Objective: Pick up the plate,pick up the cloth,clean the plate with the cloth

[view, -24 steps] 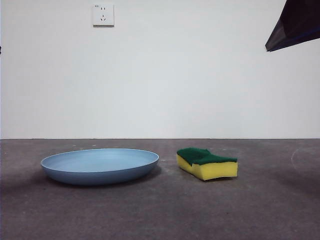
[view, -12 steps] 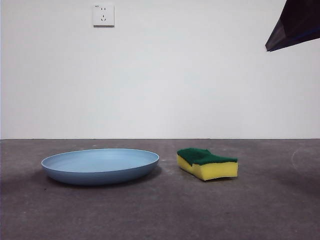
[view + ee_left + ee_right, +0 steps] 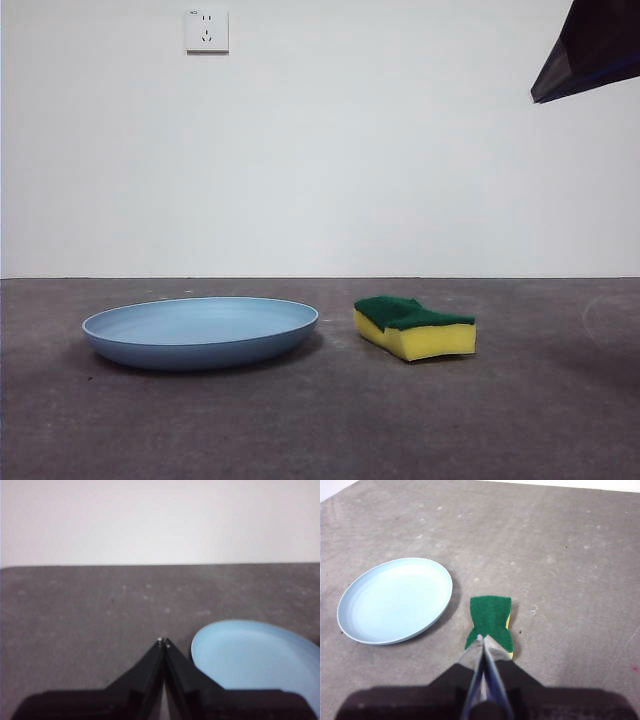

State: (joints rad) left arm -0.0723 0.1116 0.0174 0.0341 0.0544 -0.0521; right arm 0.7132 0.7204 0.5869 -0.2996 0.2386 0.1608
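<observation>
Light-blue plate [image 3: 200,332] lies flat on the table; yellow sponge [image 3: 415,328], green layer up, just beside it, apart.

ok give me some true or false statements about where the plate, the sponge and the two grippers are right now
1. The round light-blue plastic plate lies flat on the table. True.
2. The yellow foam sponge with the dark green scouring layer sits on the plate. False: it lies on the table beside the plate, apart from it.
3. The sponge's green layer faces up. True.
4. The right gripper grips the sponge. False: it is shut and empty above it.
5. The left gripper is shut near the plate's rim, holding nothing. True.
</observation>
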